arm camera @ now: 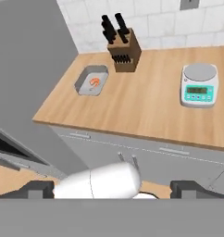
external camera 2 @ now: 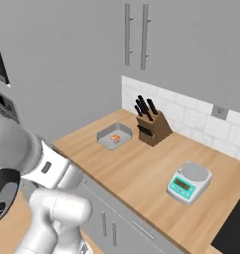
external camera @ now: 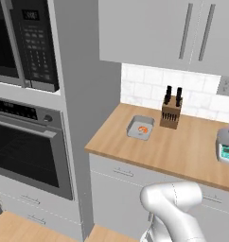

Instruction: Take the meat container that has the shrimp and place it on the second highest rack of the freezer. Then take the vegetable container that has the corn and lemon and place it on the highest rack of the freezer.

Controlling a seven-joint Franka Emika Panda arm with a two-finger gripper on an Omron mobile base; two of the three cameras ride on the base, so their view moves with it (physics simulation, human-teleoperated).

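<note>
The pincer (arm camera: 112, 187) hangs released, jaws spread wide, well short of the wooden counter (arm camera: 146, 115). Ahead and to its left sits a shallow grey metal tray (arm camera: 91, 81) holding the small curled orange shrimp (arm camera: 94, 82) — just beside a boxy wooden knife block (arm camera: 124, 54). The tray's low, smooth rim could slip from a shallow pinch, or the reach could knock the block.
</note>
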